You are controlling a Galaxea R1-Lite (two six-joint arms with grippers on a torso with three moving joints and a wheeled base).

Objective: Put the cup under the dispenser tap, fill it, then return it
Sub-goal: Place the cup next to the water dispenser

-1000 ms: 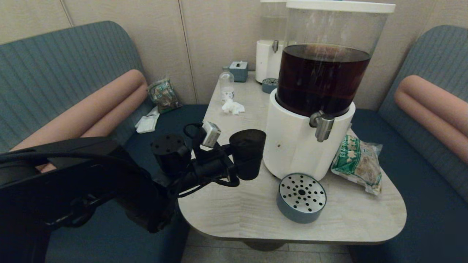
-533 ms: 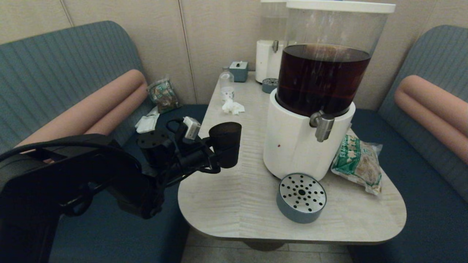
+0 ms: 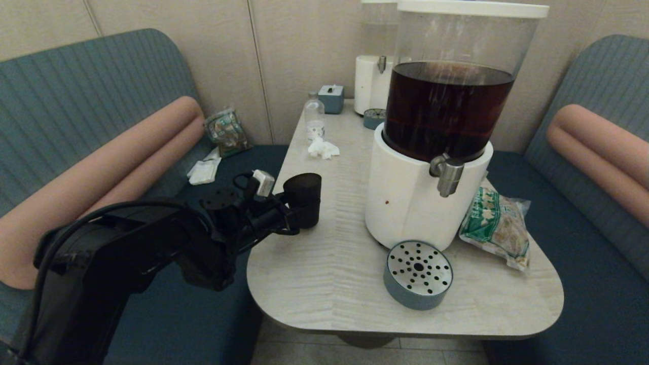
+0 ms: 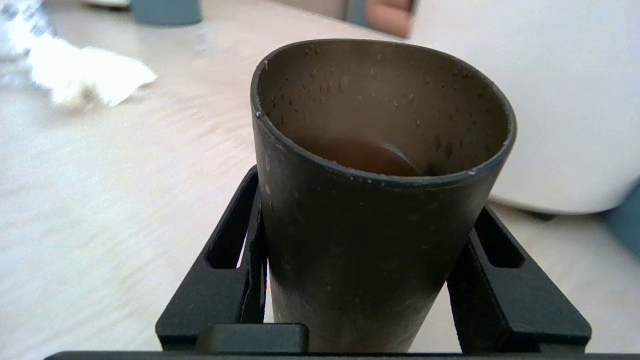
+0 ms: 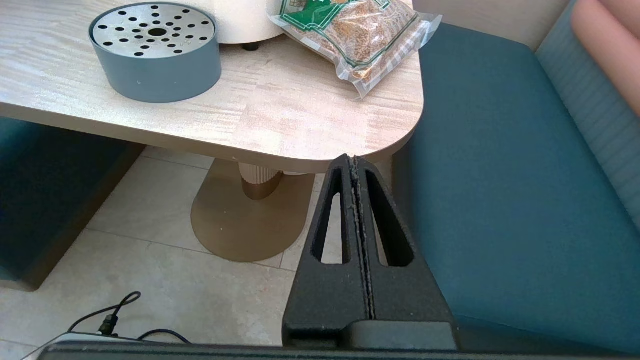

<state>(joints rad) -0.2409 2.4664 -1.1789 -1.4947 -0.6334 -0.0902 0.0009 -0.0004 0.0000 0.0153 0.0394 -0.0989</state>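
Overhead, the left gripper (image 3: 299, 210) clamped the small near-black tapered plastic cup (image 3: 303, 198) upright at the left edge of the pale wood-grain table (image 3: 329, 284), well apart from the brushed-steel dispenser tap (image 3: 446, 175). From the left wrist, brown liquid sat in the cup's (image 4: 380, 200) bottom. From the right wrist, the right gripper (image 5: 356, 167) hung below the table corner, fingers pressed together.

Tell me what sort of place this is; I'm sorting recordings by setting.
Probably a cafe or restaurant booth. A small table stands between padded teal benches against a panelled wall, and it carries two drink dispensers, each with a drip tray, plus a tissue box.
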